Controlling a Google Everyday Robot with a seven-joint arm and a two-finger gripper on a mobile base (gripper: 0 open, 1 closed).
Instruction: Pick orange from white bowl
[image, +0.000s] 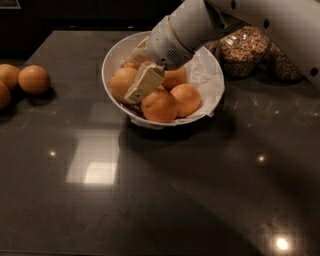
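The white bowl (111, 55) stands at the back middle of the dark counter, lined with crumpled white paper and holding several oranges. My gripper (134, 96) reaches down into it from the upper right. Its cream-coloured tip lies between the duller orange (119, 81) on the bowl's left side and the front orange (159, 107), touching or nearly touching both. Another orange (187, 98) sits at the front right, and more lie partly hidden behind the gripper and wrist. No orange is lifted out of the bowl.
Three loose oranges (33, 79) lie at the counter's left edge. Two glass jars of grain (245, 49) stand behind the bowl on the right, under my arm. The dark glossy counter (150, 200) stretches toward the front.
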